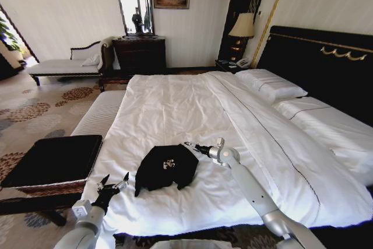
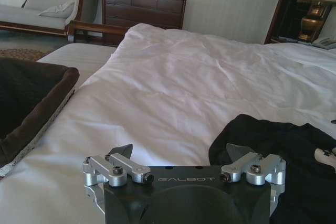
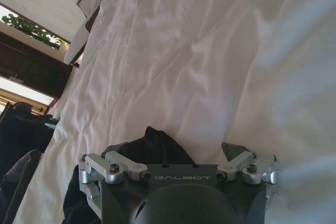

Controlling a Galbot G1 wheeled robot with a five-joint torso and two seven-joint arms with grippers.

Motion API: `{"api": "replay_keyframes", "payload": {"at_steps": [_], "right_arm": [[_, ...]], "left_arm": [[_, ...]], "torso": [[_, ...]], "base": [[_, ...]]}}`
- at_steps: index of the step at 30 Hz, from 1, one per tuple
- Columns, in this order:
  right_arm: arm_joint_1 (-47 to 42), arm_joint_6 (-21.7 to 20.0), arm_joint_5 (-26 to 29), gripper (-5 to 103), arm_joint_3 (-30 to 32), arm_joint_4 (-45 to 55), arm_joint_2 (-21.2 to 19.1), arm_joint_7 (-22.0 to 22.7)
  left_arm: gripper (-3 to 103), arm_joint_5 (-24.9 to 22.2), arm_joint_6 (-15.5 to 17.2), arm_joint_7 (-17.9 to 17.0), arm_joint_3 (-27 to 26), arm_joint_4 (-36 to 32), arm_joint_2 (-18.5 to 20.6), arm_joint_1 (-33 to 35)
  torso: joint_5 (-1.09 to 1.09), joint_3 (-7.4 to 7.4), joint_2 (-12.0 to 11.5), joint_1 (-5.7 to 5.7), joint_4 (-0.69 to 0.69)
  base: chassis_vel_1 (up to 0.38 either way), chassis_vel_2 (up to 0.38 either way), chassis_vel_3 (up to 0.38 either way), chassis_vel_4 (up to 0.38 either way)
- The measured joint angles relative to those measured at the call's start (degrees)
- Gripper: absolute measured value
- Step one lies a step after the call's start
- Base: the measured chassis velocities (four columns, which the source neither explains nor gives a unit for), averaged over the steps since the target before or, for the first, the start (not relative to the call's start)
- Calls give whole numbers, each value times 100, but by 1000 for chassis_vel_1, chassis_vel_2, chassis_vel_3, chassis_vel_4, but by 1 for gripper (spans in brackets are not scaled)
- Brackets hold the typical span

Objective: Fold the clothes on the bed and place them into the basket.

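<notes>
A black T-shirt [image 1: 166,167] lies bunched on the white duvet of the bed [image 1: 175,106], near its front edge. My left gripper [image 1: 114,182] hovers open just left of the shirt, over the duvet's corner. In the left wrist view, the left gripper [image 2: 181,155] has its fingers spread, and the shirt [image 2: 283,150] lies beside one finger. My right gripper [image 1: 191,146] is open at the shirt's far right edge. From the right wrist, black cloth [image 3: 157,140] shows by the right gripper [image 3: 181,149]. The wicker basket [image 1: 49,188] with a black top stands left of the bed.
A pale striped bench [image 1: 102,112] runs along the bed's left side, beyond the basket. White pillows [image 1: 271,83] lie against the black headboard [image 1: 317,62]. A dark dresser [image 1: 140,53], a chaise [image 1: 64,65] and a bedside lamp [image 1: 243,27] stand at the back.
</notes>
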Motion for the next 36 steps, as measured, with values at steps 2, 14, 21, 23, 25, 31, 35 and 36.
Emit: {"api": "replay_keyframes", "payload": {"at_steps": [2,14,21,23,25,31,35,36], "right_arm": [[-16,0,-61,97,-4,-57,-5,-45],[-189,-102,-88,77,119,-75,2,-149],[-222,-151,-105,57,79,-33,141,-171],[-226,-151,-106,51,78,-19,147,-171],[-238,-152,-105,40,80,12,130,-171],[-253,-151,-95,24,89,57,69,-165],[-252,-145,-92,8,77,74,60,-161],[-252,-145,-92,8,77,74,60,-161]], "left_arm": [[100,0,0,0,-22,-4,0,12],[100,-14,2,0,19,47,37,-74],[100,-62,24,-15,31,67,82,-95],[100,-71,28,-19,34,70,82,-101],[100,-114,35,-29,37,91,83,-122],[100,-305,84,-72,48,133,127,-198],[100,-609,150,-142,98,246,221,-368],[100,-609,150,-142,98,246,221,-368]], "torso": [[0,0,0,0,0],[1,-1,1,-1,-2],[1,0,0,-1,1],[1,0,0,-1,1],[1,0,0,-1,0],[1,0,0,-1,0],[1,0,0,-1,0],[1,0,0,-1,0]], "base": [[0,0,0,0],[0,0,0,0],[0,0,0,0],[0,0,0,0],[0,0,0,0],[0,0,0,0],[0,0,0,0],[0,0,0,0]]}}
